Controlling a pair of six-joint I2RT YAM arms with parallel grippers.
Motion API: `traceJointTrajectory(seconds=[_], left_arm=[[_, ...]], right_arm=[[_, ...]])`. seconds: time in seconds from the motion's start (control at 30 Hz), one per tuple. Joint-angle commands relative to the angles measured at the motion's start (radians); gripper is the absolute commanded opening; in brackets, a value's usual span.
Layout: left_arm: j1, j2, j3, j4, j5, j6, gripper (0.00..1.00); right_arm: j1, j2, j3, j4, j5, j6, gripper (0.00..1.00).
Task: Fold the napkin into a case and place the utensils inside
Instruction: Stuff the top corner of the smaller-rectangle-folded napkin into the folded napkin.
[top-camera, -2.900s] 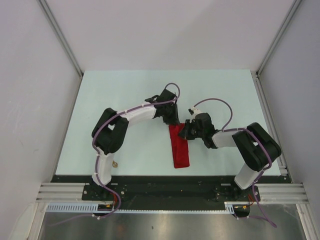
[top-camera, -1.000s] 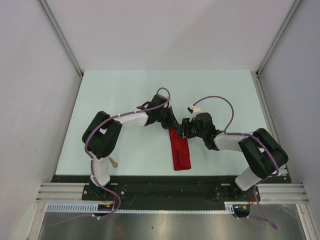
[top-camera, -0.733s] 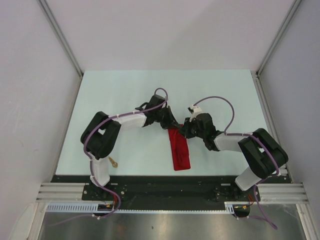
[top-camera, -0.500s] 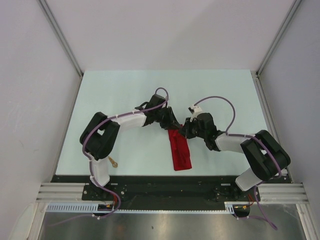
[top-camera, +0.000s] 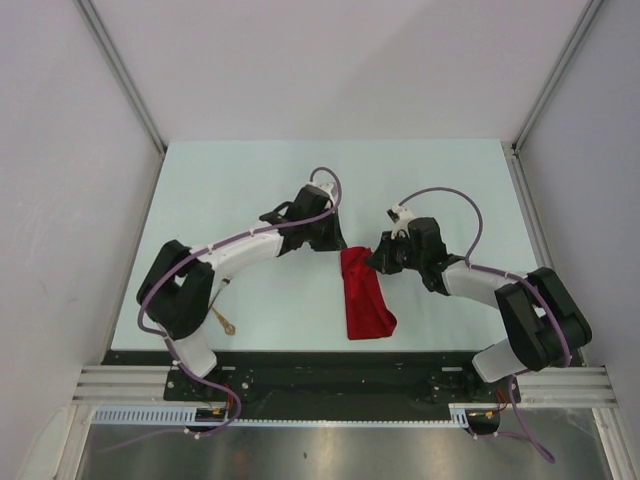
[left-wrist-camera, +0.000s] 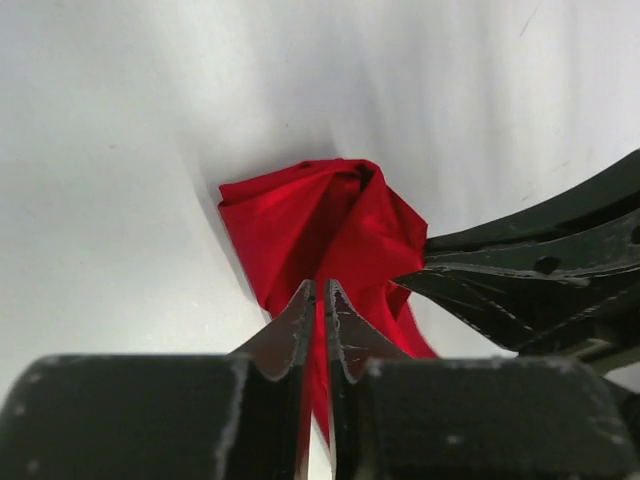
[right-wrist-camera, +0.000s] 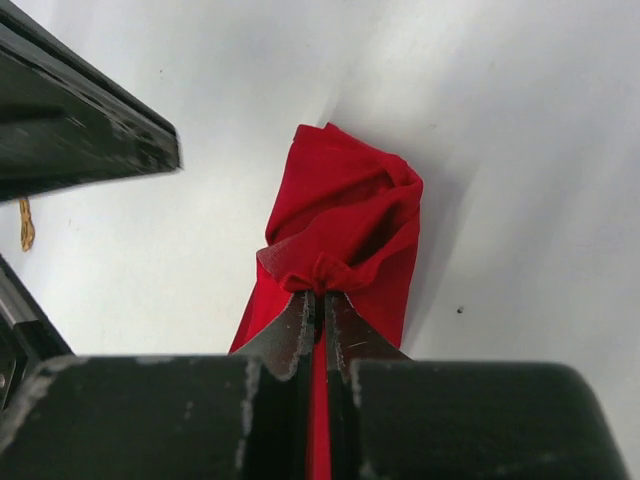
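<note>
Folding step: left hand (left-wrist-camera: 320, 292) hovers empty, right hand (right-wrist-camera: 320, 297) pinches the napkin's (top-camera: 365, 295) far end, bunched mid-worktop (top-camera: 250, 180). Next, I'd say, carry that edge over evenly. The gold utensil (top-camera: 224, 322) lies well apart.

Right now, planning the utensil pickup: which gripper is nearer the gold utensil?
Left. The left gripper hovers empty by the napkin's far end, beyond and right of the gold utensil; the right gripper pinches that end, farther right.

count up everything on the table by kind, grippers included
red napkin: 1
gold utensil: 1 in view
grippers: 2, the left gripper and the right gripper, only the right pinching the napkin
total: 4
</note>
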Motion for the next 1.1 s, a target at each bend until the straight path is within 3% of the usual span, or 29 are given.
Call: traceJointTrajectory(seconds=[0.0,0.13,0.37,0.63,0.9,1.07], left_arm=[[-0.047,0.036,0.001,0.018,-0.043,0.088,0.08],[-0.078,0.086,0.067,-0.006,-0.069,0.146,0.08],[-0.136,0.154,0.130,-0.086,-0.161,0.196,0.31],[-0.154,0.191,0.167,-0.126,-0.244,0.212,0.41],[-0.156,0.238,0.202,-0.147,-0.254,0.220,0.40],[-0.156,0.264,0.231,-0.169,-0.263,0.226,0.32]], right_arm=[[-0.008,0.010,0.030,0.006,-0.068,-0.025,0.00],[-0.022,0.027,0.029,0.015,-0.082,-0.027,0.00],[-0.037,0.033,0.027,0.022,-0.101,-0.008,0.00],[-0.037,0.053,0.023,0.035,-0.105,0.012,0.00],[-0.037,0.056,0.027,0.036,-0.101,0.030,0.00],[-0.035,0.061,0.030,0.038,-0.106,0.051,0.00]])
